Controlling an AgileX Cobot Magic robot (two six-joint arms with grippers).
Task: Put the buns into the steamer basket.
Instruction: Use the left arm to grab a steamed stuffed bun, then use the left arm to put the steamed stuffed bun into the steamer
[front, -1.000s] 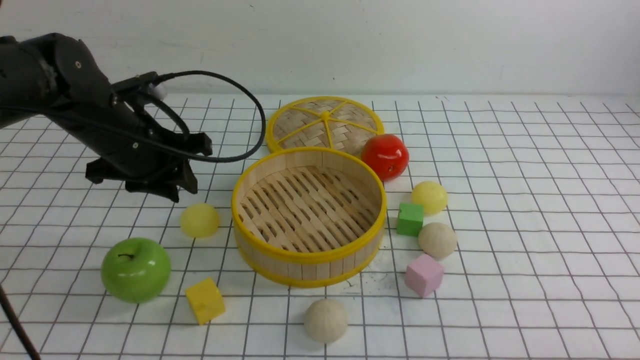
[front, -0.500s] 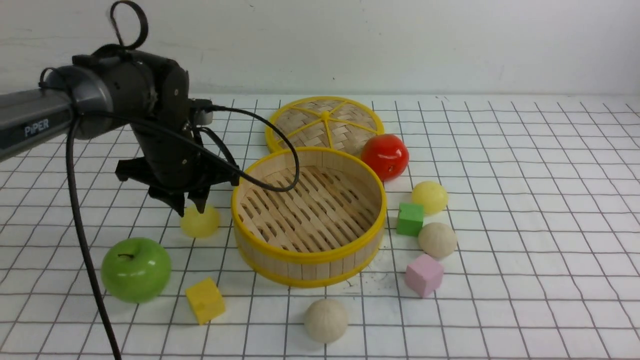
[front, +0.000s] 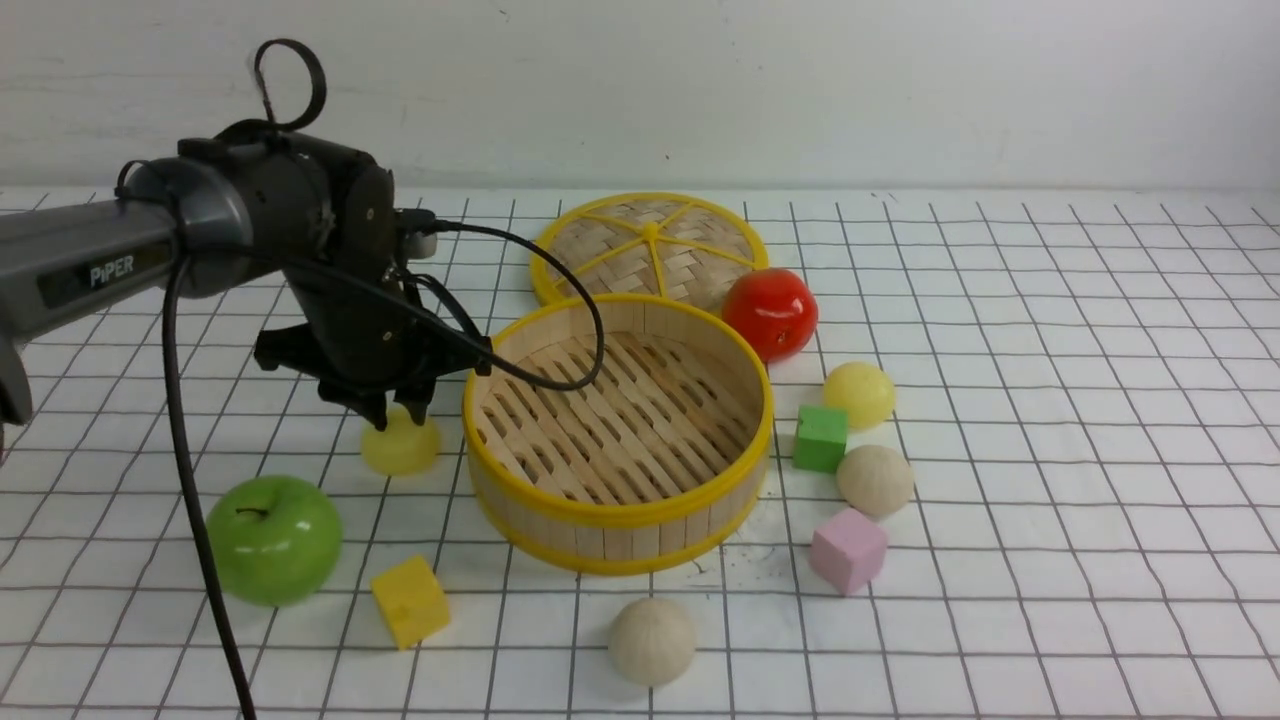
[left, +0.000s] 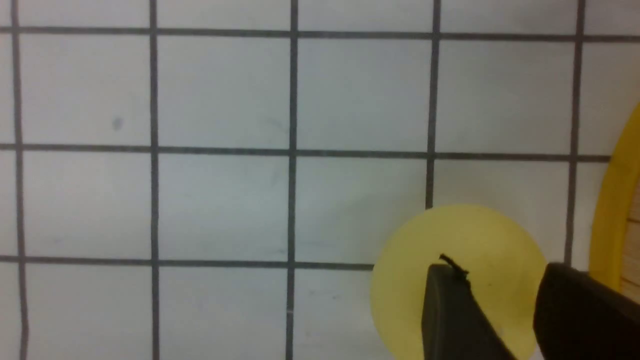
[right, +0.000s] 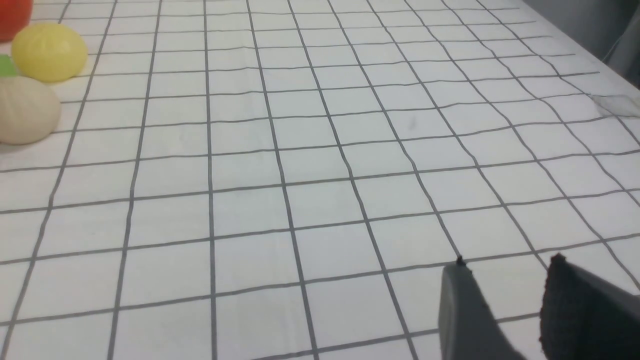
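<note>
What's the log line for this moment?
left hand: open, over left yellow bun | right hand: open, empty | steamer basket: empty

The left arm (front: 60, 250) has a smooth grey tubular forearm with a dark label reading "PiPER" (front: 110, 272) in white, and ends in a rounded black wrist housing (front: 300, 215). Thin black cables (front: 190, 470) trail from it, one curled into a small loop above the housing, another meeting a small silver connector (front: 420, 238). The left fingers (left: 450, 315) are black tapered wedges. The right fingers (right: 465, 315) look dark grey, one with a grainy face
</note>
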